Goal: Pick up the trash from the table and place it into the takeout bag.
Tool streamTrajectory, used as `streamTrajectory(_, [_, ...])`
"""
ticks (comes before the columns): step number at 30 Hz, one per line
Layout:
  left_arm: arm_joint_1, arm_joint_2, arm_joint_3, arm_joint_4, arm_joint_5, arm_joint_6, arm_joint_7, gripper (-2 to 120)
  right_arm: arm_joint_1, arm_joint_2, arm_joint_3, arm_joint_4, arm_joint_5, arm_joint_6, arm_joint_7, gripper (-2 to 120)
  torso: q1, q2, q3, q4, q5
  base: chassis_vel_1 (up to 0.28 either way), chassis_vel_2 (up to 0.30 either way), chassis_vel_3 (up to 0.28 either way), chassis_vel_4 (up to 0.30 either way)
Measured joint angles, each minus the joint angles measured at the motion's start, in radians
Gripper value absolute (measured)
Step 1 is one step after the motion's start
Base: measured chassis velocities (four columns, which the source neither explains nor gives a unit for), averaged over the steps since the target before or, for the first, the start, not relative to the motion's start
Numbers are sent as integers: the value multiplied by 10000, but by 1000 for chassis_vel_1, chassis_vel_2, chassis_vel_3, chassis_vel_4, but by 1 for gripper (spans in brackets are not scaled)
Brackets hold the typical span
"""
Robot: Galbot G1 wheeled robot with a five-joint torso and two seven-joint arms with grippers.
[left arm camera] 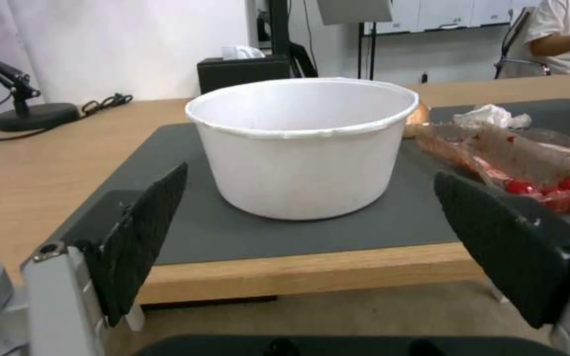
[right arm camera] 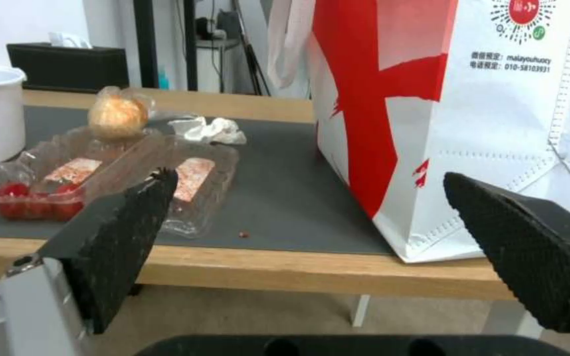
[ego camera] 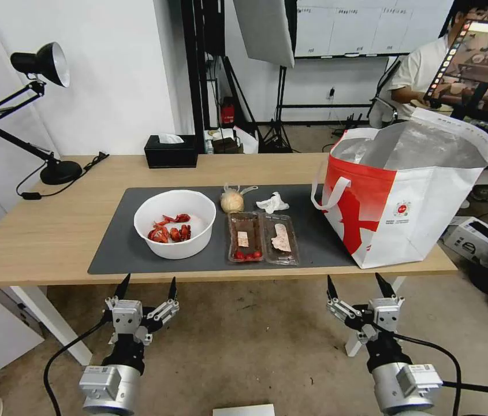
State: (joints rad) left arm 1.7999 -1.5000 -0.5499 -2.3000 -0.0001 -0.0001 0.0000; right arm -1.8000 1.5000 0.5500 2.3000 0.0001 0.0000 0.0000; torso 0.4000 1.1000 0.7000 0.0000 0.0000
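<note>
My left pincer (ego camera: 146, 283) and right pincer (ego camera: 357, 280) hang released in front of the counter (ego camera: 53, 231) edge, facing bowl (ego camera: 175, 223) and takeout bag (ego camera: 411, 196).

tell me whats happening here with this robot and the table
Nothing is being handled yet. The left gripper and right gripper hover, jaws open, in front of the near edge of the table. On the grey mat sit a white bowl of crayfish shells, a clear plastic tray, a wrapped beige ball and a crumpled tissue. The takeout bag stands open at the right end.
</note>
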Motion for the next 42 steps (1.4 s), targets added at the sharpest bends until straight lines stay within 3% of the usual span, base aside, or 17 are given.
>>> streamTrajectory(23, [0,0,0,-1,-6,4,-3,100,1,-14,2,2,10,-14,-3,100,0,0,0,-1,0,0,0,0,0])
streamTrajectory(26, [12,-6,-38,-85,-166,199,-82,100,12,-114,44,33,87,-131,-41,100,0,0,0,0,-2,0,0,0,0])
streamTrajectory(28, [66,-41,-210,-407,-707,895,-385,100,27,-256,98,88,215,-333,-122,100,0,0,0,-2,4,0,0,0,0])
streamTrajectory(29, [66,-41,-210,-407,-707,895,-385,100,27,-256,98,88,215,-333,-122,100,0,0,0,-2,4,0,0,0,0])
streamTrajectory(32, [175,-110,-540,-1027,-1816,2271,-976,100,169,-1096,517,470,946,-1487,-583,100,0,0,0,0,3,0,0,0,0])
streamTrajectory(34, [186,-112,-578,-1077,-1949,2378,-1034,100,205,-1307,623,565,1134,-1782,-703,100,0,0,0,1,4,0,0,0,0])
streamTrajectory(36, [201,-110,-621,-1101,-2127,2471,-1071,100,319,-1940,926,839,1702,-2669,-1062,100,0,0,0,0,-2,0,0,0,0])
streamTrajectory(42, [192,-108,-618,-1037,-2126,2349,-1038,100,432,-2200,998,839,2023,-3075,-1231,100,0,0,0,0,1,0,0,0,0])
